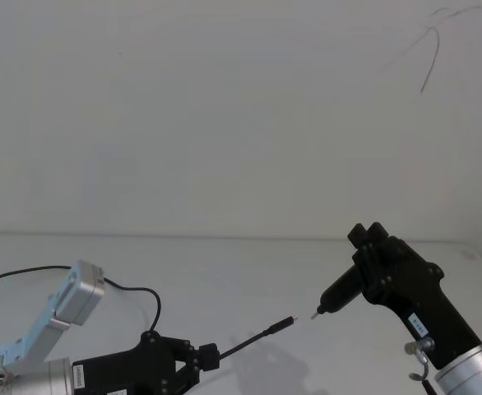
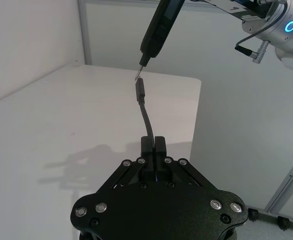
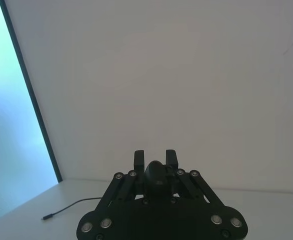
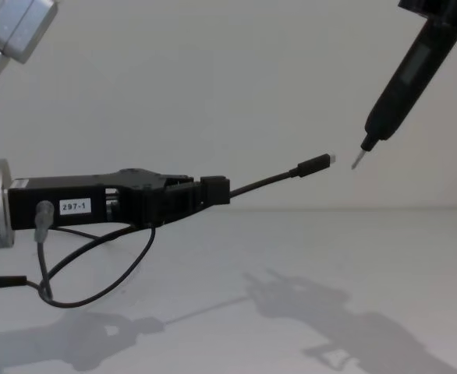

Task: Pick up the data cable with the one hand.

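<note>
The data cable is a thin black cord, and my left gripper, the flat black one labelled "297-1", is shut on it. The cord juts out from the fingertips into the air above the white table. Its small plug with a silvery tip points at the tip of a black pen-shaped tool, a small gap away. In the head view the left gripper is low at the centre-left, and the cable rises to the right. The left wrist view shows the left gripper pinching the cable. My right gripper is shut on the pen-shaped tool.
A looped black wire hangs under the left arm. Another thin black cord lies on the table, whose far edge drops off beyond the plug. Plain white wall stands behind.
</note>
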